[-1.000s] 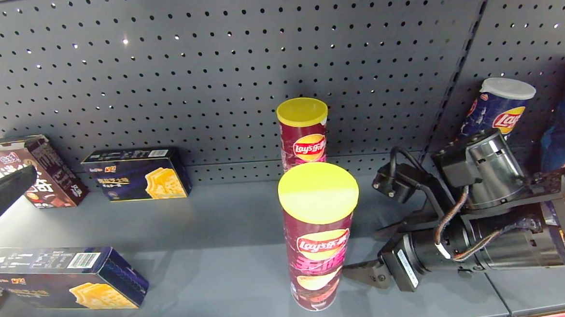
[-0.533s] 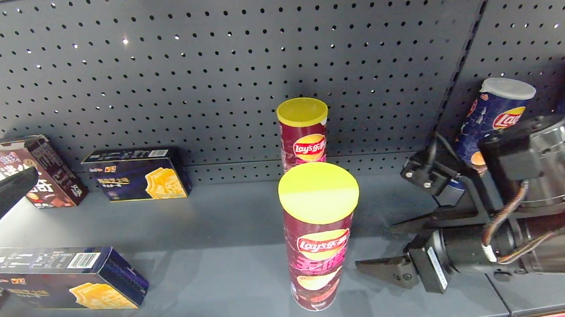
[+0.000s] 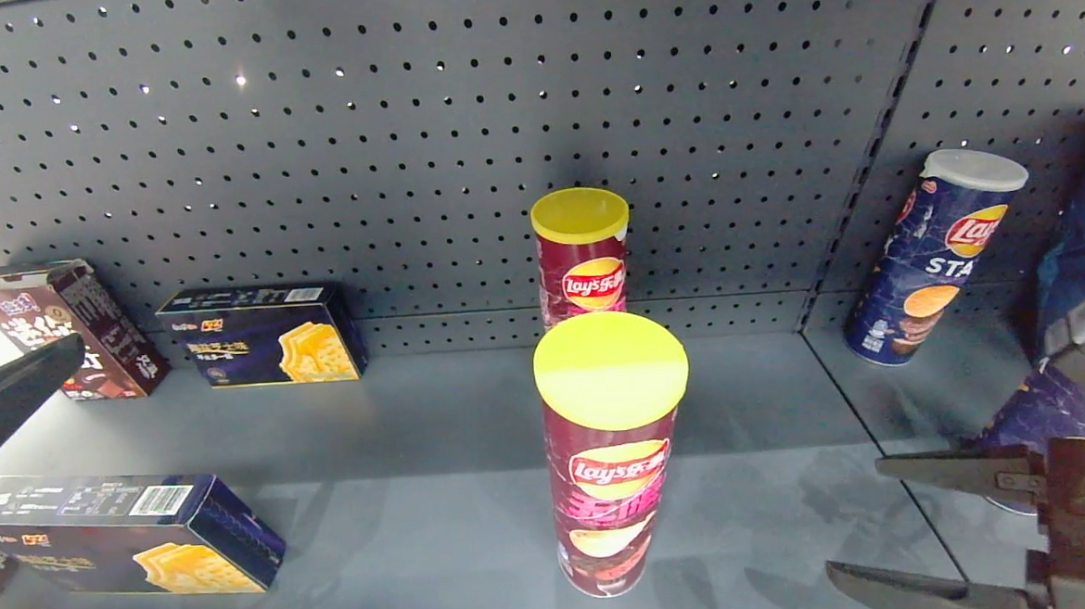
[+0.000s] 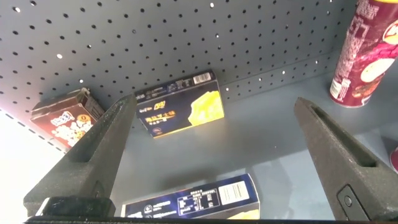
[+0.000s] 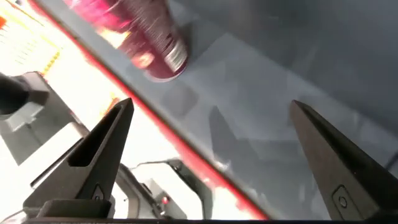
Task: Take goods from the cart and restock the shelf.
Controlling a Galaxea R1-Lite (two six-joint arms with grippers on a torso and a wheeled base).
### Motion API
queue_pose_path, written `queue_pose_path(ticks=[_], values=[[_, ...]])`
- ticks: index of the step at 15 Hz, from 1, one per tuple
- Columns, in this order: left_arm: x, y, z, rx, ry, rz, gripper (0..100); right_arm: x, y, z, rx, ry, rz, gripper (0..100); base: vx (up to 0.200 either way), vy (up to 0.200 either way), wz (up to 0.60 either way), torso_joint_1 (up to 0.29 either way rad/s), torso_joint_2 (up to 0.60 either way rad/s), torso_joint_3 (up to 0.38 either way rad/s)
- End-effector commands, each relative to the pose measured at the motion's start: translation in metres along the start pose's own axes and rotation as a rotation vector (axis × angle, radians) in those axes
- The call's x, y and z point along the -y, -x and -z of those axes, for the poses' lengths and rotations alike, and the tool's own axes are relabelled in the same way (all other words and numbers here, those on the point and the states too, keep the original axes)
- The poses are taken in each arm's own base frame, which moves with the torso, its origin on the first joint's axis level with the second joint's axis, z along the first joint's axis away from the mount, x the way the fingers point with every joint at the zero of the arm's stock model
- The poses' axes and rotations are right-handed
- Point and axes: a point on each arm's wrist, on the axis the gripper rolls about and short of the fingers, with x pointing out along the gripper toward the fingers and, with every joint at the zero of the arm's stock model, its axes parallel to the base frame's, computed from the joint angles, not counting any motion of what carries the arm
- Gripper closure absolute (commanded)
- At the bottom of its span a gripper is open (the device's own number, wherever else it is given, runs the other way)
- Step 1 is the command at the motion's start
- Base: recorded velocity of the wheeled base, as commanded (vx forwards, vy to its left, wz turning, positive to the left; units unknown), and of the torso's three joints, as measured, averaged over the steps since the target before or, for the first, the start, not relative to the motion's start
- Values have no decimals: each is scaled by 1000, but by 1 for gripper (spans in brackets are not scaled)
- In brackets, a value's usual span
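Two maroon chip cans with yellow lids stand upright mid-shelf, the front can [image 3: 614,449] right before the back can [image 3: 583,254]. My right gripper [image 3: 855,515] hangs open and empty at the shelf's front right, well clear of the front can. In the right wrist view its open fingers [image 5: 99,155] frame the shelf's red front edge, and the front can [image 5: 149,37] sits beyond them. At the far left, a dark finger of my left arm [image 3: 9,393] crosses the shelf end. My left gripper [image 4: 211,106] is open and empty, facing the boxes.
A blue cracker box [image 3: 265,333] and a brown box [image 3: 70,329] stand at the back left of the grey shelf [image 3: 420,441]; another blue box [image 3: 127,535] lies front left. A blue chip can [image 3: 939,256] stands near the right bay's back panel beside blue packs [image 3: 1059,407].
My right arm has drawn back from beside the front can, to the right and toward the shelf's front. The blue can behind it has come into full view. Both maroon cans stay put.
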Motion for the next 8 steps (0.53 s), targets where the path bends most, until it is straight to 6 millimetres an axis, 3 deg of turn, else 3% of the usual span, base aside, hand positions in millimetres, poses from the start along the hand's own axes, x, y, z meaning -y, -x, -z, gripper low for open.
queue_pose_path(ticks=[1,8], values=[[1,-1,2,-8,-3,1,0,-3,29,14,73,-10,-22,0,0,0,0,0,0,0],[2,-2,8,-27,-11,5,0,9,78,56,204,-84,64,0,0,0,0,0,0,0]])
